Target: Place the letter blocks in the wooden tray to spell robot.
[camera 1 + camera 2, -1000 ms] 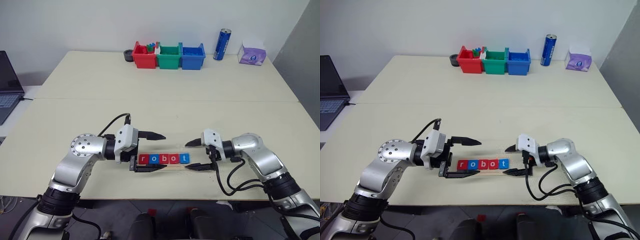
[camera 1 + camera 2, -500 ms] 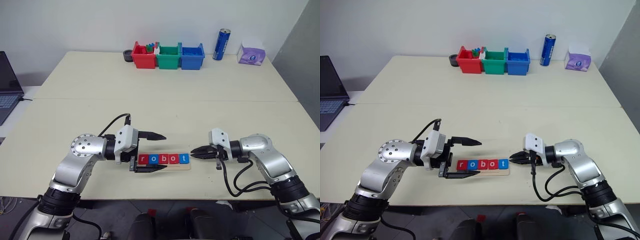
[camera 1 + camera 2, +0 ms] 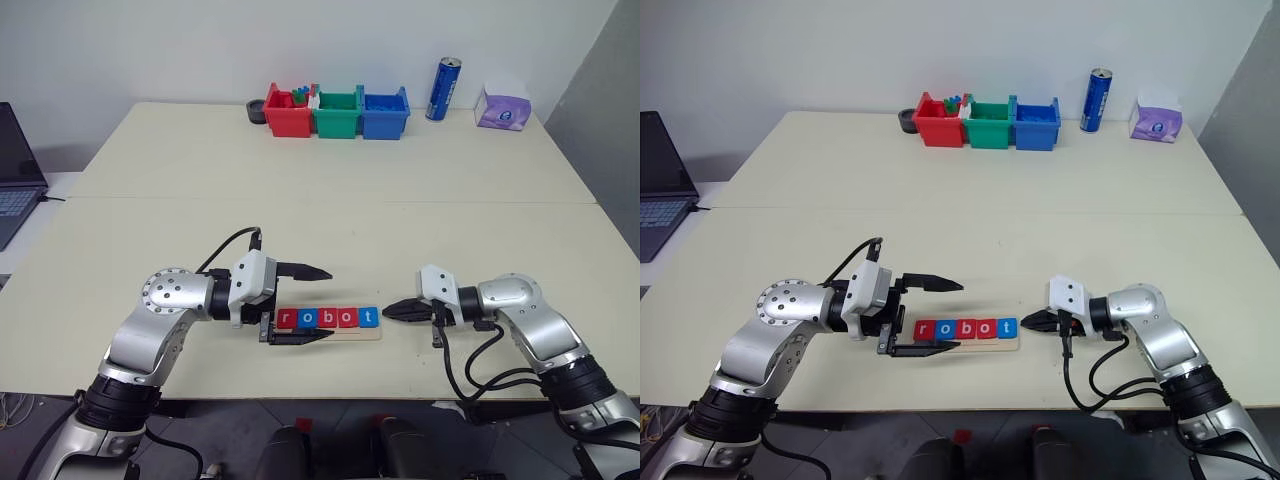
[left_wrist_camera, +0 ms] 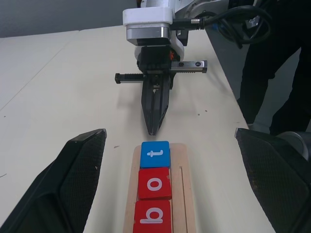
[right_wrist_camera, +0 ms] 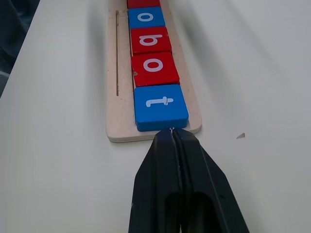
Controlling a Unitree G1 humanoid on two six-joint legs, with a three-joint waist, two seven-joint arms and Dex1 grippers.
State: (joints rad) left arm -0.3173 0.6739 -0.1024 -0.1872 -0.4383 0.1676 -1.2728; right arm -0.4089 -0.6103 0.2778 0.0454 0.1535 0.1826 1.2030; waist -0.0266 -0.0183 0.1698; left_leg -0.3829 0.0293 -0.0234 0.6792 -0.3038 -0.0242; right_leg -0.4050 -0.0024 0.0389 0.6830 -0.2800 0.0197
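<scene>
The left gripper [image 3: 300,303] hovers at the wooden tray's [image 5: 114,130] left end, fingers spread wide around it, holding nothing. The five letter blocks [image 3: 328,318] lie in the tray near the bench's [image 3: 330,225] front edge, reading r-o-b-o-t. They look light, rigid and smooth-faced; a pinch across opposite side edges would suit them best. At the tray's right end, the right gripper [image 3: 391,308] has its fingers pressed together and empty, tips just beside the blue t block [image 5: 160,107].

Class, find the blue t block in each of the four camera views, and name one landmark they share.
Left eye: tray's right end, blue t block.
Right eye: same end.
Left wrist: below the shut right gripper.
Right wrist: nearest block.
Shared landmark: wooden tray.
</scene>
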